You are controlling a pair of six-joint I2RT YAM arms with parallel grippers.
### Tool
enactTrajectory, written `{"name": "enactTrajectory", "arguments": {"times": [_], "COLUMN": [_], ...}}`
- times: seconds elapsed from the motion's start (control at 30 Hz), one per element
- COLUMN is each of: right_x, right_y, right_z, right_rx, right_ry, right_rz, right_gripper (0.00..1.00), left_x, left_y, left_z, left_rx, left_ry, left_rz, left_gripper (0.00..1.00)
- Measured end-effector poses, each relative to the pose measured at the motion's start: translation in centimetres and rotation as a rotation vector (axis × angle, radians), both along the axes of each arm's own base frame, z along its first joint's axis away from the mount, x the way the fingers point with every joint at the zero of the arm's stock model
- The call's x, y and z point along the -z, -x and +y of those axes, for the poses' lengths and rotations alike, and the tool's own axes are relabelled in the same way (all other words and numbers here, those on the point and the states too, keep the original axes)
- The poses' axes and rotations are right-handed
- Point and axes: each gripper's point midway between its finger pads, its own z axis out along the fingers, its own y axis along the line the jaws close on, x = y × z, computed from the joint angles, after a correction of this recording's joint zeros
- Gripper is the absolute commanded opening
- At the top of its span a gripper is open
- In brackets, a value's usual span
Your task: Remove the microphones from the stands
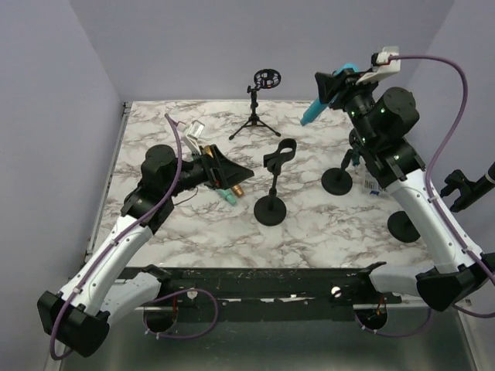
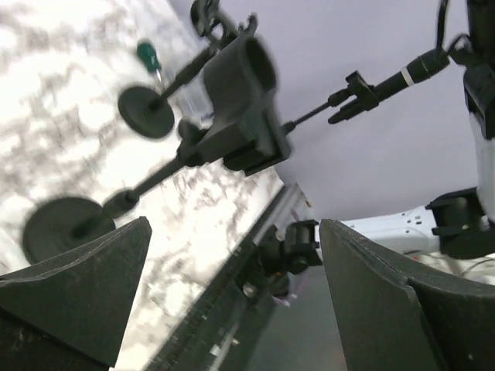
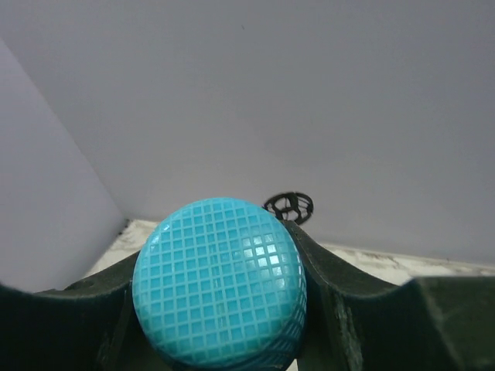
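My right gripper (image 1: pixel 332 87) is raised high at the back right, shut on a blue microphone (image 1: pixel 313 110) that points down and to the left. In the right wrist view the microphone's gridded blue head (image 3: pixel 220 282) fills the space between the fingers. The middle stand (image 1: pixel 272 185) stands upright on its round base, and its black clip (image 1: pixel 280 151) holds nothing. My left gripper (image 1: pixel 236 176) is raised to the left of that stand, open and empty. The left wrist view looks between the fingers (image 2: pixel 73 286) at the empty clip (image 2: pixel 244 100).
A teal microphone and a gold one lie on the table under my left gripper. A tripod with a round shock mount (image 1: pixel 265 78) stands at the back. Two more round-based stands (image 1: pixel 338 180) (image 1: pixel 403 225) are at the right, and the front one holds a black microphone in its clip.
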Motion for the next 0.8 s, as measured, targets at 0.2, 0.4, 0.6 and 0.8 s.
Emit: {"name": "enactTrajectory", "arguments": {"times": [0.2,0.4,0.6,0.8], "right_x": [-7.5,-8.8,-2.5,1.5], "right_y": [0.5,1.6,3.4,6.3], "right_z": [3.2,10.5,18.9,23.8], "right_rx": [-0.176,-0.570,-0.861,-0.999], "right_ry": [-0.103,-0.224,-0.276,-0.268], "right_rz": [-0.132,-0.096,0.146,0.282], "right_gripper": [0.01,0.01,0.01,0.01], "left_x": [-6.6,-12.4,-15.1,-12.0], "left_y": [0.9,1.6,1.1,0.2], "left_z": [2.0,4.3,7.9,8.1], "left_rx": [-0.048,-0.140,-0.322,-0.322], "left_ry": [-0.061,-0.130,-0.249,-0.334], "left_rz": [-0.343,-0.558,-0.608,-0.512], "left_gripper": [0.99,0.96,0.92,0.81]}}
